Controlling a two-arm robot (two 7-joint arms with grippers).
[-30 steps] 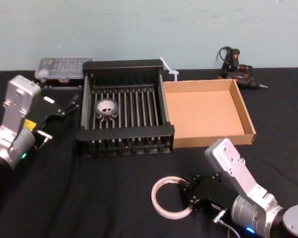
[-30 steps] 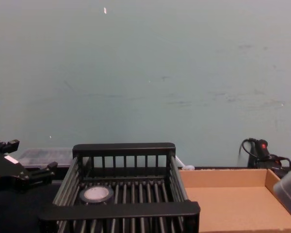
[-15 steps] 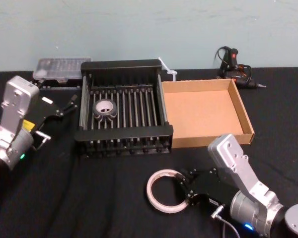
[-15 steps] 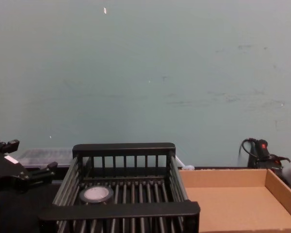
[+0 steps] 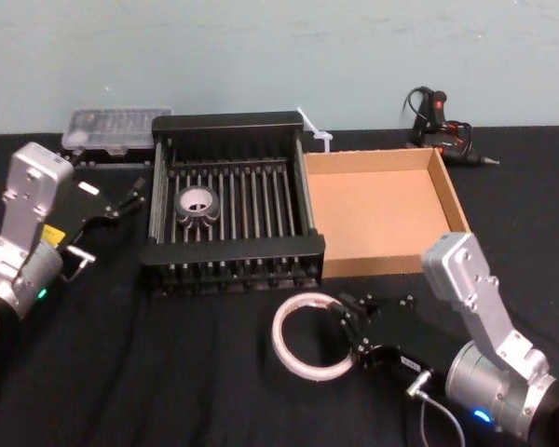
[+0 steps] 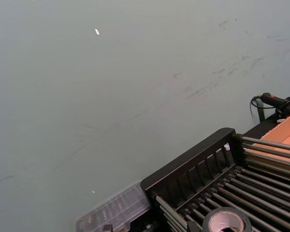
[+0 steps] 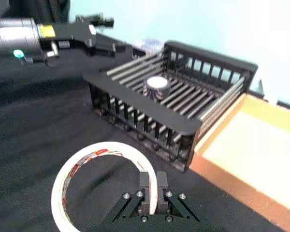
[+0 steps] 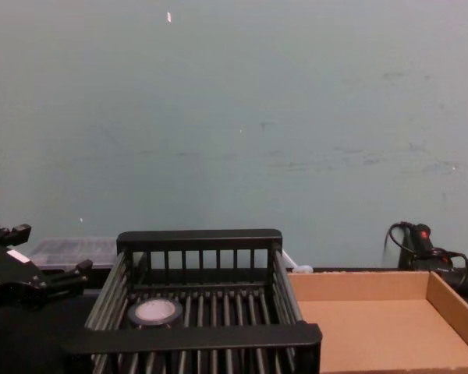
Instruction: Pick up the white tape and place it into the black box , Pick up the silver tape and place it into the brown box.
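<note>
Head view, left to right: the left end effector (image 5: 130, 196) hovers spread and empty beside the black box (image 5: 233, 126), where one silver tape (image 5: 198, 203) lies flat. One white tape (image 5: 309, 335) hangs above the desk (image 5: 168, 372), its rim pinched by the right end effector (image 5: 347, 331), the nearer arm. One brown box (image 5: 452, 200) stands empty.

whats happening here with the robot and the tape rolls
The right gripper is shut on the rim of the white tape, which is held above the black table in front of the black box. A grey tape roll already lies in that box. The brown box holds nothing. The left gripper waits beside the black box.
</note>
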